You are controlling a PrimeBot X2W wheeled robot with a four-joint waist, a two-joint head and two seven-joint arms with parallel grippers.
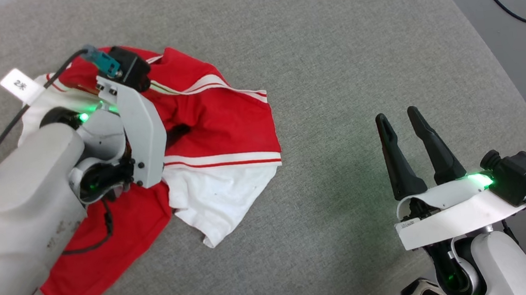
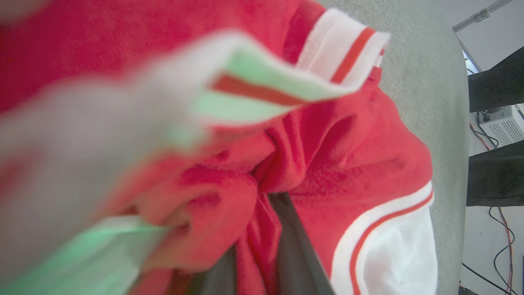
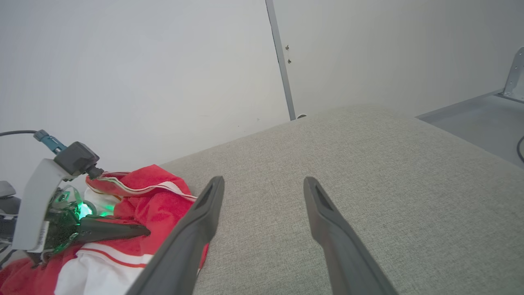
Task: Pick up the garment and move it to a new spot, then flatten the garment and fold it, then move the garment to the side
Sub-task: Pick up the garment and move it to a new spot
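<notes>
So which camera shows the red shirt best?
Head view: the garment lies crumpled, nearly whole, on the grey surface. Left wrist view gives blurred close-up folds; right wrist view catches part of it at lower left.

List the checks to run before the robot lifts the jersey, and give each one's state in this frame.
1. Jaws of the left gripper shut on the red jersey: ok; the left wrist view shows cloth pinched between them.
2. Jaws of the right gripper open and empty: ok.
3. The right gripper apart from the jersey, over bare grey surface: ok.
4. Jersey lying flat: not ok; it is crumpled.
5. Number of cloth layers pinched: cannot tell.
</notes>
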